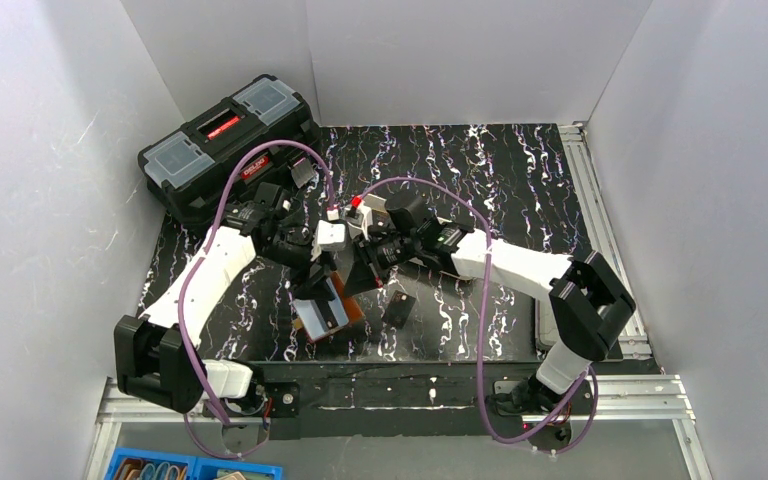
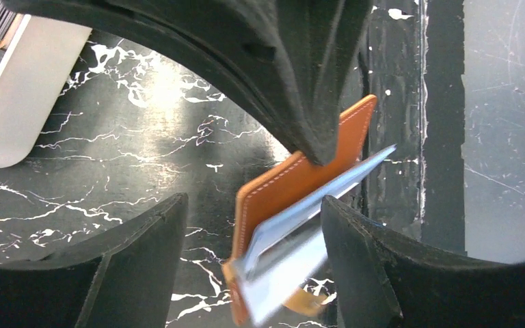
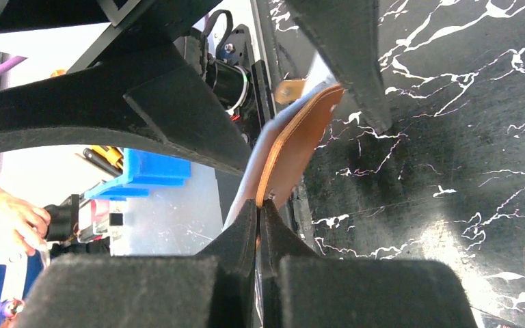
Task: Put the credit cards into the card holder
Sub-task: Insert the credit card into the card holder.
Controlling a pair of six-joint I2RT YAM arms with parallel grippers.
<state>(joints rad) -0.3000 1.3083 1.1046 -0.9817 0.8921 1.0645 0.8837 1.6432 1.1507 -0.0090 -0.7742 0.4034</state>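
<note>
The brown card holder (image 1: pixel 328 312) is held tilted in the air above the black marbled table, its blue-grey lining facing up. My right gripper (image 1: pixel 358 275) is shut on its brown outer edge; in the right wrist view the gripper (image 3: pixel 260 208) pinches the leather of the card holder (image 3: pixel 301 137). My left gripper (image 2: pixel 254 205) is open astride the card holder (image 2: pixel 280 191), whose blurred blue-grey flap lies close to the right finger (image 2: pixel 362 260). One dark credit card (image 1: pixel 398 308) lies flat on the table just right of the holder.
A big black toolbox (image 1: pixel 225 145) sits at the back left. A white tray (image 2: pixel 20 102) shows at the upper left of the left wrist view. Grey walls enclose the table, with metal rails (image 1: pixel 600 200) along the right side. A blue bin (image 1: pixel 180 468) lies below the front edge.
</note>
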